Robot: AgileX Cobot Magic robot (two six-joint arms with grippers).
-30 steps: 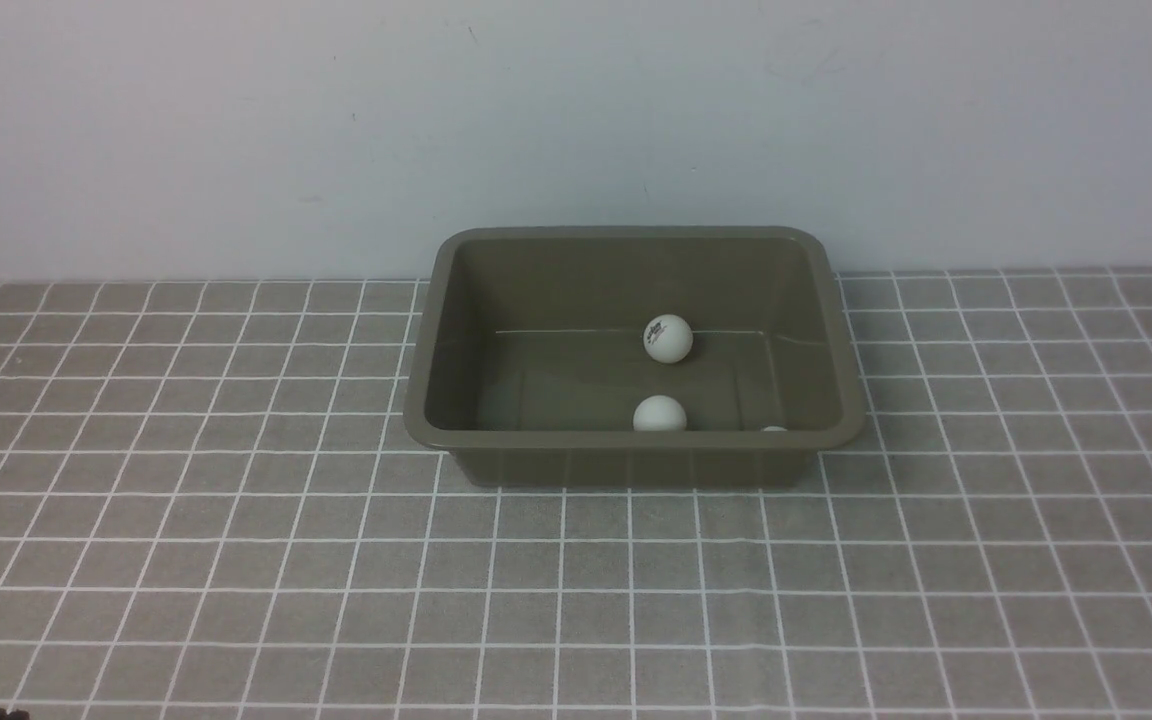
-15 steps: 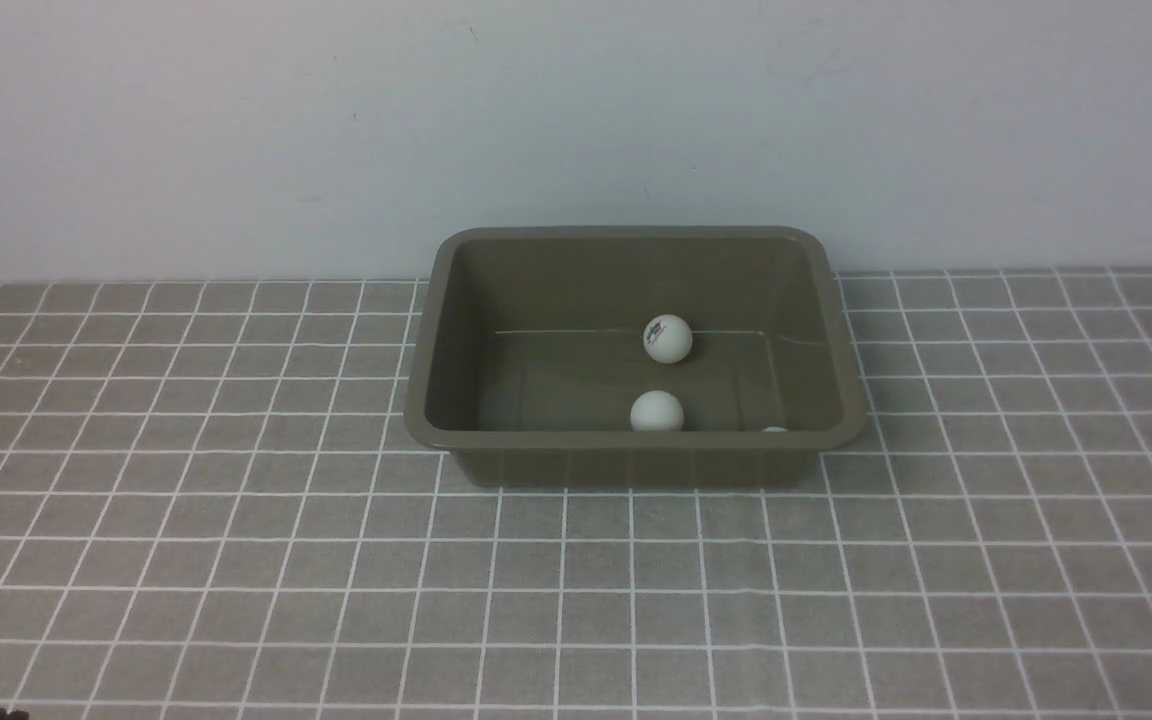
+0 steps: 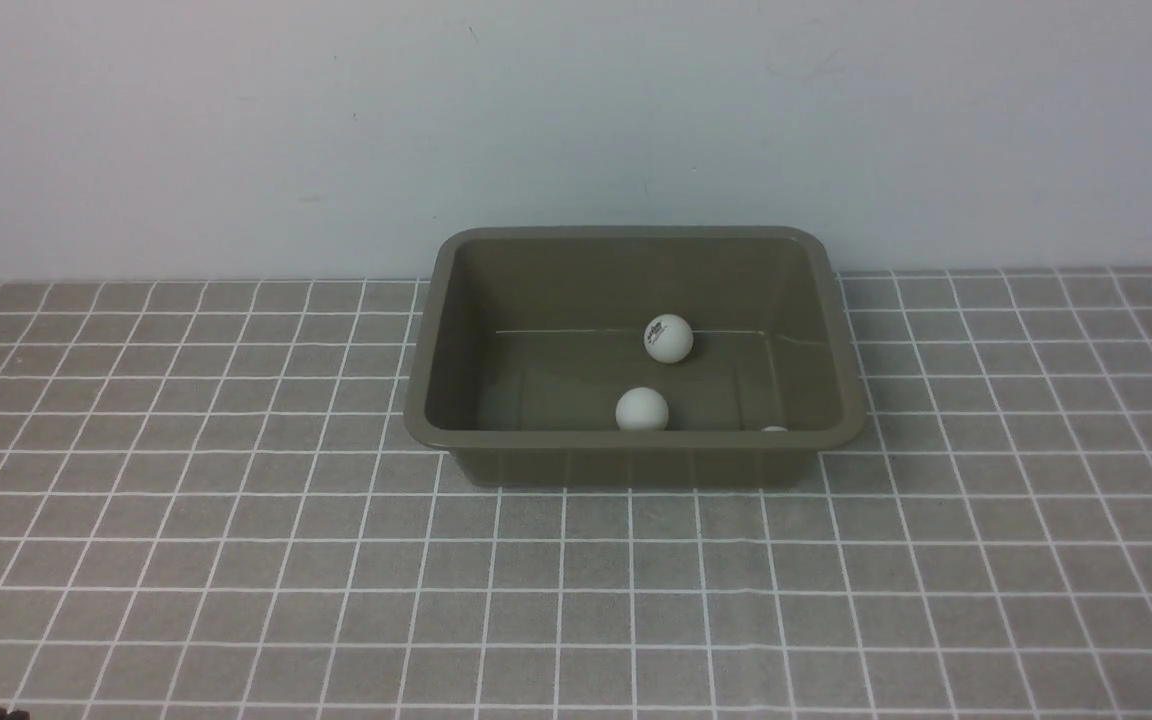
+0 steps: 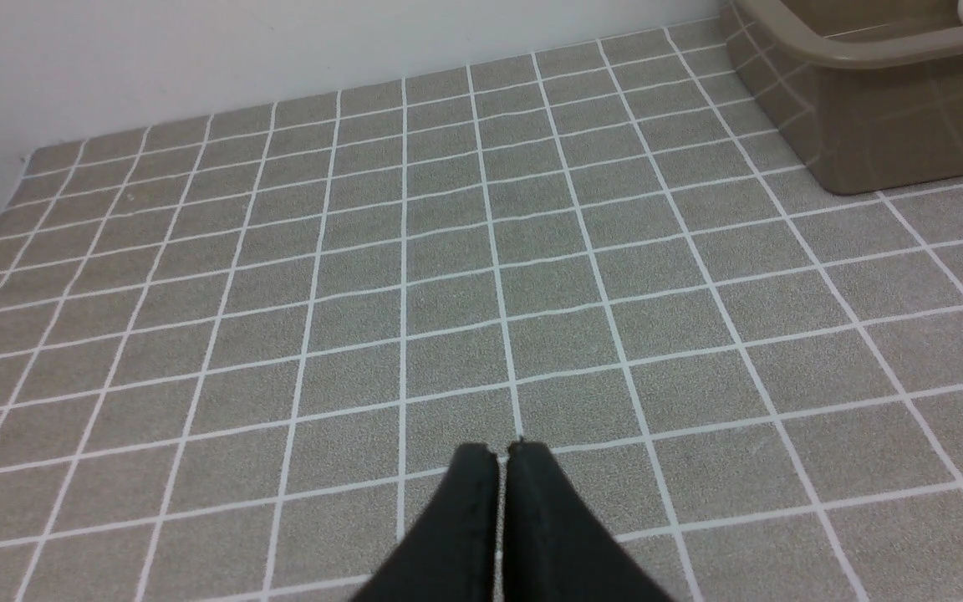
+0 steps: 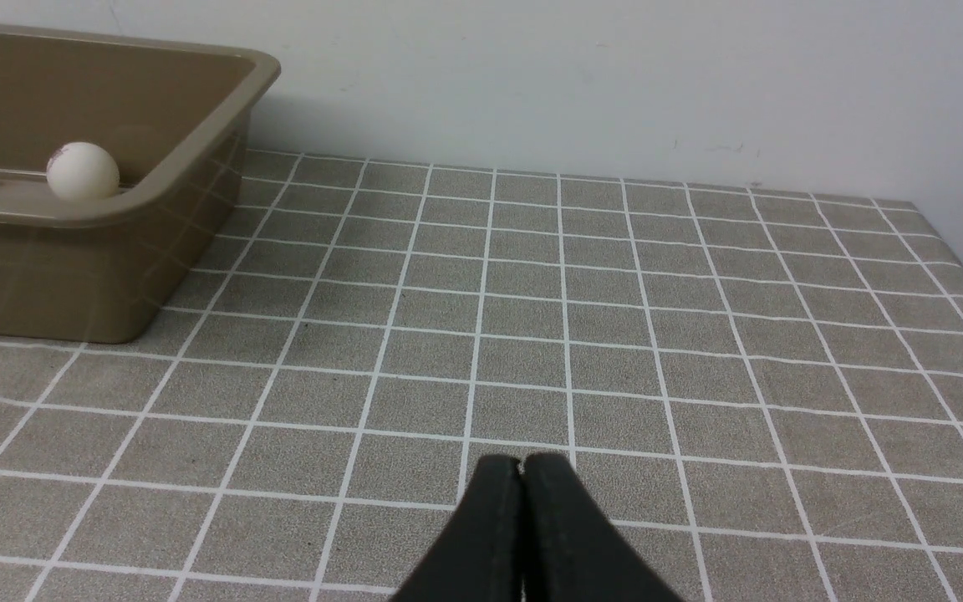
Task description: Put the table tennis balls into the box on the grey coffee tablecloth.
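The olive-brown box (image 3: 456,290) stands on the grey coffee tablecloth (image 3: 186,560) near the back wall. Three white table tennis balls lie inside it: one with a logo at the far side (image 3: 668,338), one by the near wall (image 3: 642,410), and one mostly hidden behind the near rim (image 3: 774,429). No arm shows in the front view. My left gripper (image 4: 502,450) is shut and empty over bare cloth, with the box (image 4: 883,134) far off. My right gripper (image 5: 522,461) is shut and empty over bare cloth, with the box (image 5: 97,276) and one ball (image 5: 82,170) well away.
A pale wall runs right behind the box. The checked cloth (image 5: 699,334) spreads wide on both sides and in front of the box. The cloth's far right corner shows in the right wrist view.
The ball by the box's near wall has rolled a little to the left. The other two balls and my left gripper have not moved, but my right gripper has come down.
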